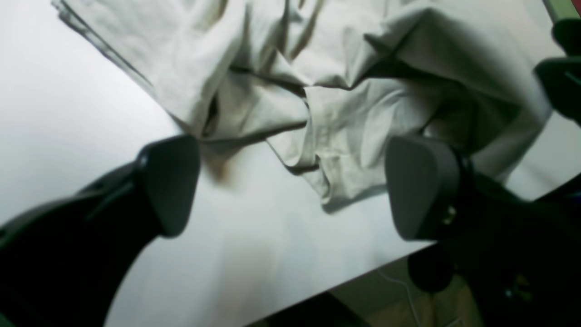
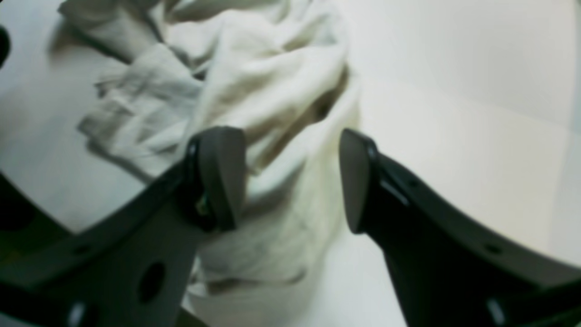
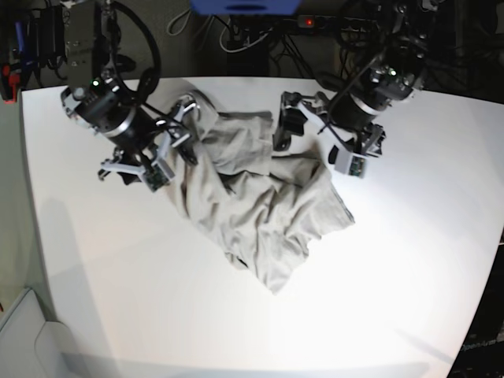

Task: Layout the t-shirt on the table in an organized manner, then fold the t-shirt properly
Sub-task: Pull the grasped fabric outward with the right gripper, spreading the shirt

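Laying out the crumpled t-shirt (image 3: 260,205): both claws, left (image 1: 290,186) and right (image 2: 290,177), gape apart; next they probably must pinch its far-edge corners.

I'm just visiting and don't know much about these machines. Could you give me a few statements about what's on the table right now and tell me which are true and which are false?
1. The t-shirt lies crumpled in a heap, not spread flat. True.
2. The shirt carries a big printed picture. False: it is plain light grey-beige, with no print showing.
3. Both pincers stand open. True: the left pincer and the right pincer each show a clear gap between their pads.
4. The shirt hangs in the air off the table. False: it rests on the white tabletop.
5. The two arms are at the same end of the shirt, the end farther from the base camera. True.
6. The shirt is already folded into a neat rectangle. False: it is bunched and wrinkled.
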